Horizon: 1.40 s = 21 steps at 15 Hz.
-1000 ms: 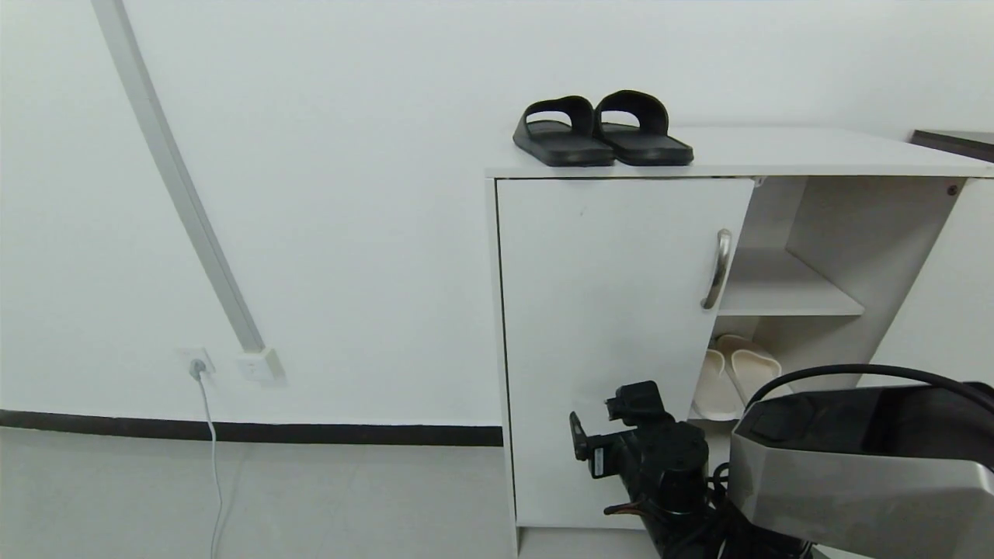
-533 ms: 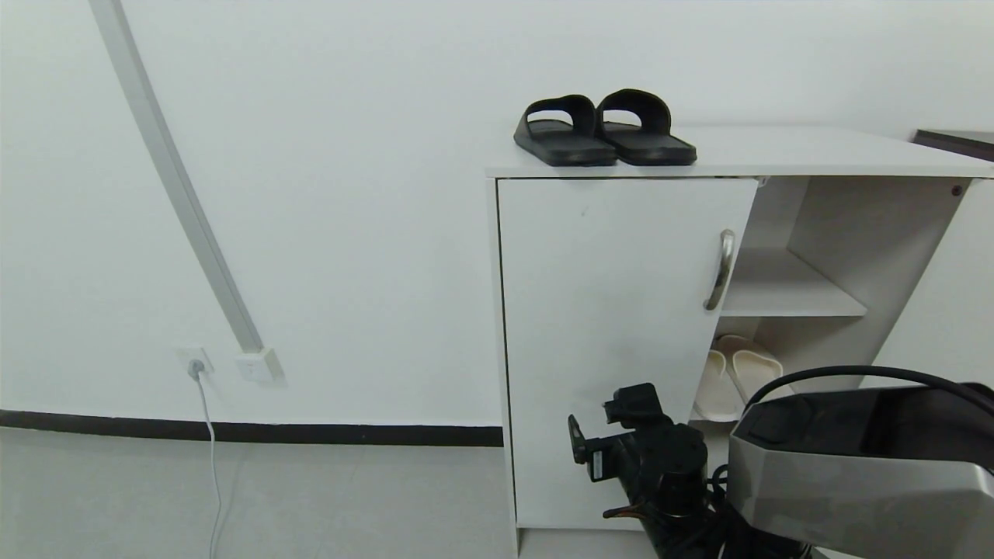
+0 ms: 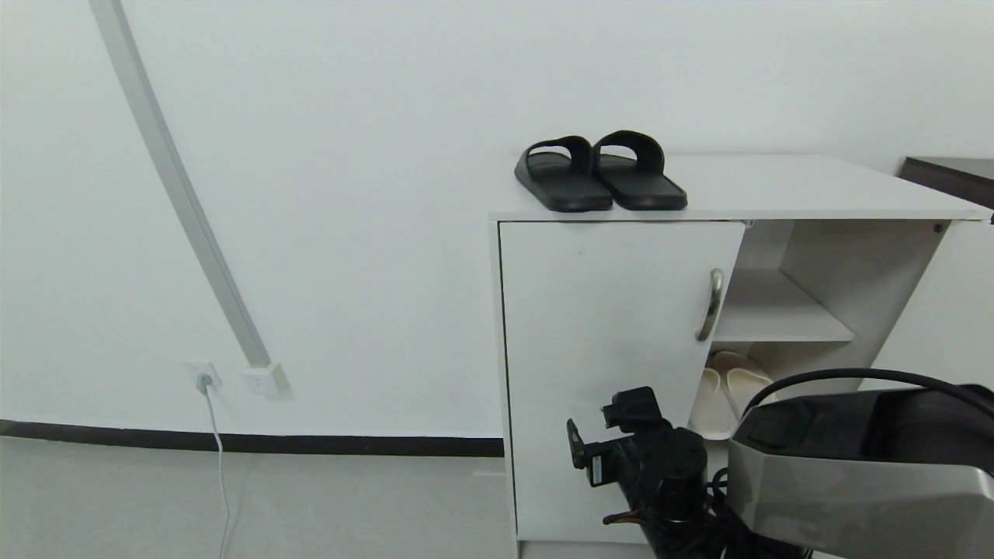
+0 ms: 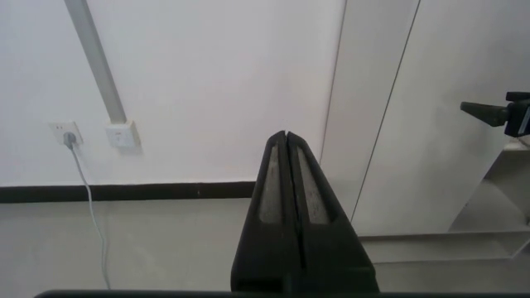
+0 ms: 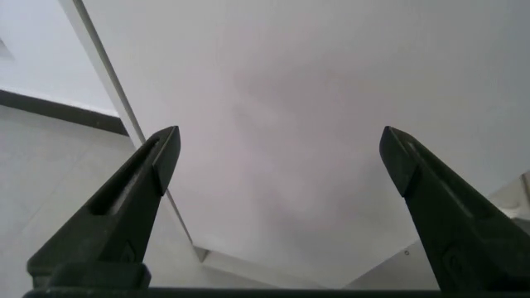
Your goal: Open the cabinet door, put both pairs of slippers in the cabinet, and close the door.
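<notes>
Head view, black slippers (image 3: pixel 599 175) well above spread right pincer (image 3: pixel 596 425), left pincer (image 4: pixel 286 139) pressed together

Black right gripper (image 5: pixel 280 136), silver arm casing (image 3: pixel 854 489), black cable (image 3: pixel 846 373)

The cabinet's (image 3: pixel 815 190) right half stands open, with free room above its inner shelf (image 3: pixel 776 317) all the way back, while the space under that shelf is partly taken by a pale pair of slippers (image 3: pixel 726 388). The cabinet's left half is blocked by a closed door (image 3: pixel 613 349), its handle (image 3: pixel 709 304) jutting out beside the opening, and the swung-out door (image 3: pixel 943 310) walls the opening's right side. On the cabinet's top, black slippers (image 3: pixel 602 172) fill the left end; the rest lies free.
</notes>
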Motion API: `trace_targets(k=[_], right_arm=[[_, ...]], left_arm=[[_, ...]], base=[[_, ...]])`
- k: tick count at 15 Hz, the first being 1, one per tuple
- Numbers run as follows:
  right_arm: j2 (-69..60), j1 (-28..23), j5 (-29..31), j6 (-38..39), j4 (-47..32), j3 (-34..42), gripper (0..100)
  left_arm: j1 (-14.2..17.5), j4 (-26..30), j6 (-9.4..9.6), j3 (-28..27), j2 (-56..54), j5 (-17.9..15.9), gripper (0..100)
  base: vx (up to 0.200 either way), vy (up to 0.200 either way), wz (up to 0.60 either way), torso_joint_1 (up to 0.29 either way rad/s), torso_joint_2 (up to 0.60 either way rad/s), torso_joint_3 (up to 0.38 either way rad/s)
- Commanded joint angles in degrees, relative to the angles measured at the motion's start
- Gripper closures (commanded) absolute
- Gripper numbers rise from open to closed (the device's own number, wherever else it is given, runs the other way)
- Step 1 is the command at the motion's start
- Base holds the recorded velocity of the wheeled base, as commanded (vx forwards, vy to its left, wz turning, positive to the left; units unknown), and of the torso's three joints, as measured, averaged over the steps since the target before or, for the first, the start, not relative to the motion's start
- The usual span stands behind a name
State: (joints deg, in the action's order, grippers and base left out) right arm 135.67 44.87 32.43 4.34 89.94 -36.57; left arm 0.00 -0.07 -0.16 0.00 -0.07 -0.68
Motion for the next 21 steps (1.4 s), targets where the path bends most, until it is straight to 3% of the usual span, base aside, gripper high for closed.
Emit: trace_targets(k=[1, 21], right_arm=[[0.03, 0.04, 0.00, -0.03, 0.06, 0.01, 0], [0.12, 0.30, 0.00, 0.05, 0.06, 0.10, 0]], left_arm=[[0.00, -0.01, -0.02, 0.00, 0.07, -0.02, 100], [0.00, -0.01, -0.02, 0.00, 0.07, -0.02, 100]], base=[[0.000, 0.000, 0.00, 0.110, -0.44, -0.339], [0.000, 0.000, 0.00, 0.190, -0.51, -0.323]])
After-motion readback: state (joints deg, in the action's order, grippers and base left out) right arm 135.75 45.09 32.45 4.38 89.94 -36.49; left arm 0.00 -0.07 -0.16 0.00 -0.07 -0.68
